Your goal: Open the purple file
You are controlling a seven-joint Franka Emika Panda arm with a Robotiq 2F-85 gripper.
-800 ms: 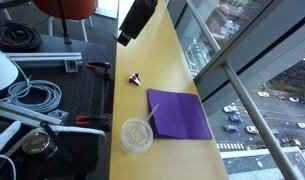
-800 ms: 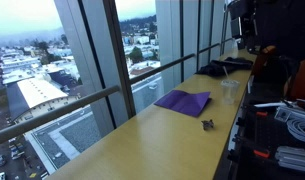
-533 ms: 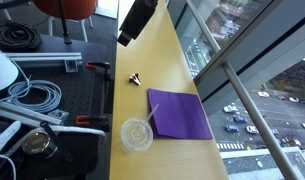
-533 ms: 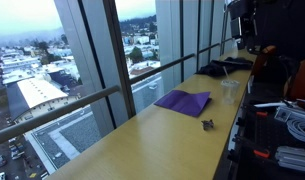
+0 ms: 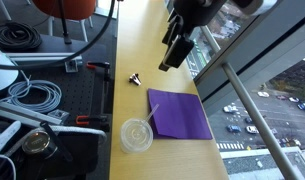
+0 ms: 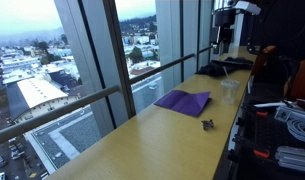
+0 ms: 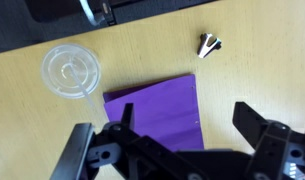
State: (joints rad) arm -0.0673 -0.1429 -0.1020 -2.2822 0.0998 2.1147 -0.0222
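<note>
Over purple file, gripper jaws wide apart, no contact w/ it.

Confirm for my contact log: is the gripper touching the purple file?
Apart. An exterior view shows the gripper hanging high above the table, well clear of the flat purple file.

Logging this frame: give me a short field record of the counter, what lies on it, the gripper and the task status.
surface: long light wooden counter beside windows
task object: flat purple rectangular file, lying closed
nearby: round clear plastic cup beside a corner of the file; small black-and-white clip-like object, set apart
gripper: Robotiq gripper above the counter, open, holding nothing, not touching the file
task status: file not yet opened
</note>
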